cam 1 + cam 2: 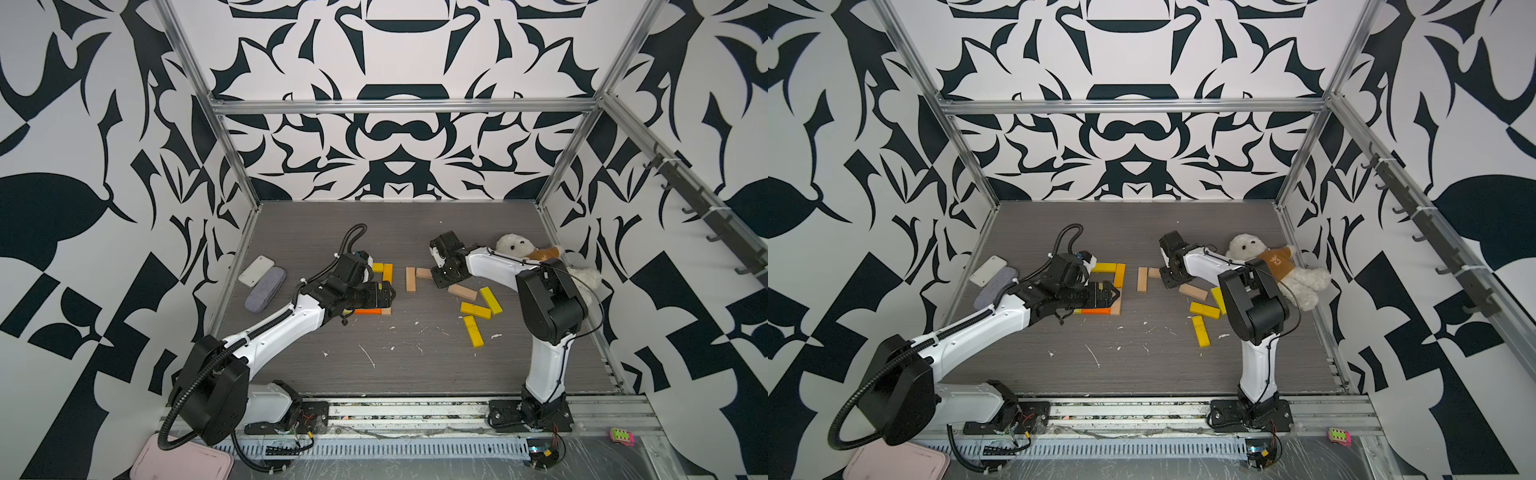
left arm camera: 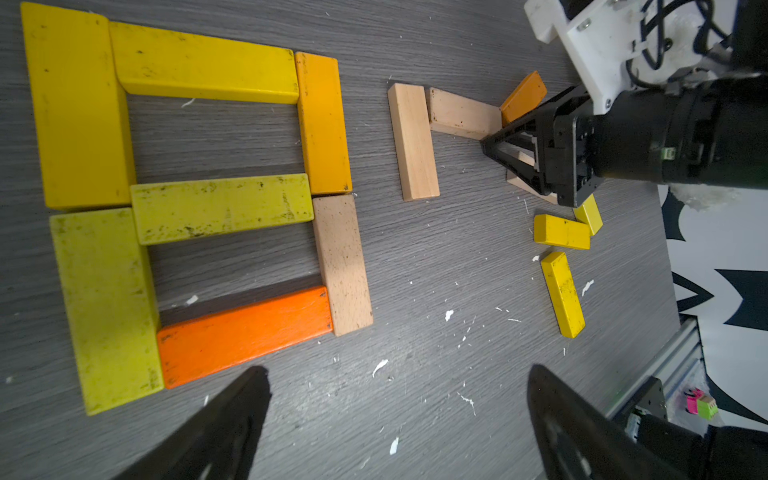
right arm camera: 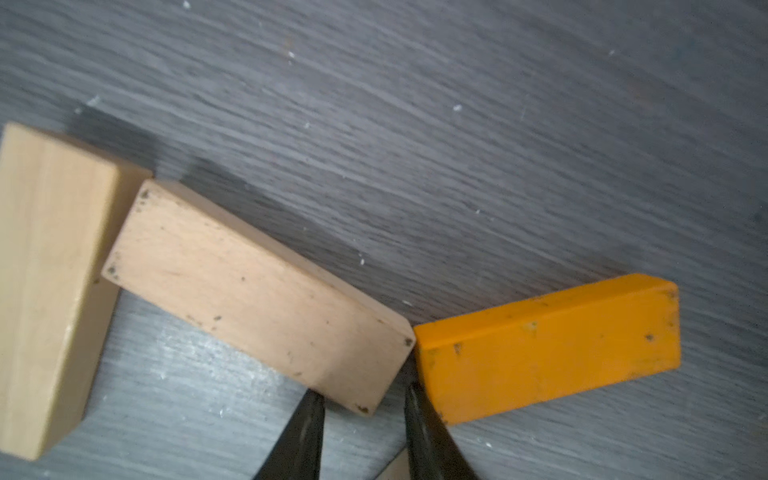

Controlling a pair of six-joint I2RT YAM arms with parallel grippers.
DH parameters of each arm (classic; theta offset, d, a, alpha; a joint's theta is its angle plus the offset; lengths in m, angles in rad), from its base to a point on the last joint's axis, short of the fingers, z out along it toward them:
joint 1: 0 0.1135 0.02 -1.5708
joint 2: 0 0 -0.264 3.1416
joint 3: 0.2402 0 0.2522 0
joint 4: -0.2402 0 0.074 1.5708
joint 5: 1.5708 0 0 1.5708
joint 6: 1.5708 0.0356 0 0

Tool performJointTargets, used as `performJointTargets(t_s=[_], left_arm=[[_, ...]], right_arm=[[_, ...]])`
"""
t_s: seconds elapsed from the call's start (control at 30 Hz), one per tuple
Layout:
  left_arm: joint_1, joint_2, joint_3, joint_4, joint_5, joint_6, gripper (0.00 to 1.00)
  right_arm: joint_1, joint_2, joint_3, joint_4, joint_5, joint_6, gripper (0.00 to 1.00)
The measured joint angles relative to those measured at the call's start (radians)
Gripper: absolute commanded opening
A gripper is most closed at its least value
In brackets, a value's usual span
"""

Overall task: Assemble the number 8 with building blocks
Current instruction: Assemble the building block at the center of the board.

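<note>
Yellow, orange and tan building blocks lie in a closed figure of two stacked squares (image 2: 224, 208), half hidden under my left arm in both top views (image 1: 387, 272) (image 1: 1119, 274). My left gripper (image 2: 397, 374) (image 1: 390, 293) hangs open beside the figure's orange block (image 2: 245, 332), holding nothing. To the right lie two tan blocks (image 1: 410, 279) (image 3: 257, 291) and an orange block (image 3: 548, 345). My right gripper (image 3: 361, 395) (image 2: 484, 143) has its jaws a little apart, astride the second tan block's corner, one finger between it and the orange block. Whether it pinches is unclear.
Three loose yellow blocks (image 1: 475, 310) and another tan block (image 1: 462, 291) lie right of centre. A plush toy (image 1: 515, 247) leans in the back right corner behind my right arm. Two flat cases (image 1: 262, 278) rest by the left wall. White specks dot the table.
</note>
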Motion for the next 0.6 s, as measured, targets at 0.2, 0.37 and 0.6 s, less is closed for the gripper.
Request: performJointTargets(t_s=[0.2,0.37,0.6], left_arm=[[0.000,0.000,0.000,0.000,0.003,0.000,0.99],[0.000,0.000,0.000,0.000,0.006,0.000,0.99],[0.000,0.000,0.000,0.000,0.006,0.000,0.99]], right_arm=[[0.000,0.037,0.042,-0.004,-0.027,-0.066,0.37],[0.000,0.055,0.069,-0.009,-0.027,-0.099,0.37],[0.000,0.060,0.076,-0.012,-0.026,-0.117,0.39]])
